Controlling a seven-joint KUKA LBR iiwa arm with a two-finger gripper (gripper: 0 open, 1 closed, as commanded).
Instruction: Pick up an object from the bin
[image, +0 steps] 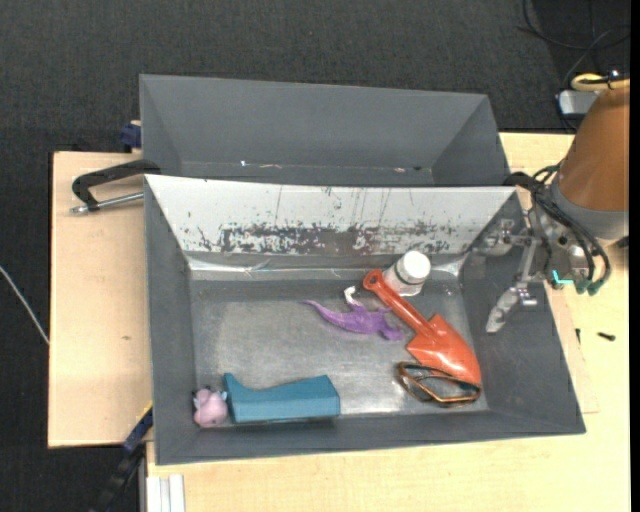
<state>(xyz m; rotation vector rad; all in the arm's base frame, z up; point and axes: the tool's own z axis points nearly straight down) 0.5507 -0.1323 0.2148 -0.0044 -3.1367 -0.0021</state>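
- Camera view: I take the red toy shovel as my landmark. It lies flat on the floor of the bin, blade toward the near wall and handle toward the far wall.
- The gripper hangs beyond the shovel's blade on the arm's side, over the sloping side wall and clear of the floor. Its fingers look parted, with nothing between them.
- No thing is yet picked out. The shovel lies nearest the gripper.
- A small white bottle stands just beside the shovel's handle end.
- Brown-framed glasses lie touching or just short of the blade's near edge; I cannot tell which.
- A purple toy lizard lies beside the handle, on the side away from the arm.
- Well apart from the shovel, along the near wall, lie a teal block and a small pink toy.
- Risk, as I judge it: going straight down from here would strike the sloped wall.
- A grasp at the blade could catch the glasses too, and the flat blade may slip from the fingers.
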